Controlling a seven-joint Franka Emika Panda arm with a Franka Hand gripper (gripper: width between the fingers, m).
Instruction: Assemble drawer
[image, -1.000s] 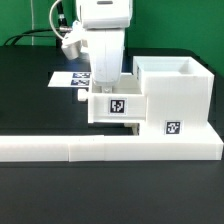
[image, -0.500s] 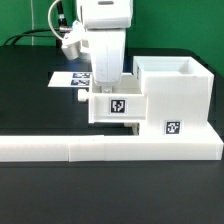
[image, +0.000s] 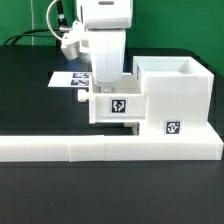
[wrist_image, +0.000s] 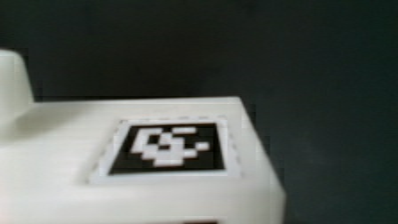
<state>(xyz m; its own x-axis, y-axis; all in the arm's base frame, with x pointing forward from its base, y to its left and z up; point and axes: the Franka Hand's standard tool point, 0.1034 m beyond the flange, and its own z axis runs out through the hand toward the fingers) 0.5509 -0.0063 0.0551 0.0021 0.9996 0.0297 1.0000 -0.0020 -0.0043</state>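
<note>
We see the drawer housing (image: 172, 95) on the black desk (image: 30, 100), against the long low wall (image: 100, 148) at the exterior view's right. A tagged tray (image: 118, 106) (wrist_image: 151, 150) touches its left side — the tool (image: 106, 88) sits directly over it, grip unclear.

White boxy arm (image: 103, 30) with rounded joint, thin dark cable.

No readable text; only black-white square tags on drawer (image: 150, 100), marker board (image: 72, 78).
</note>
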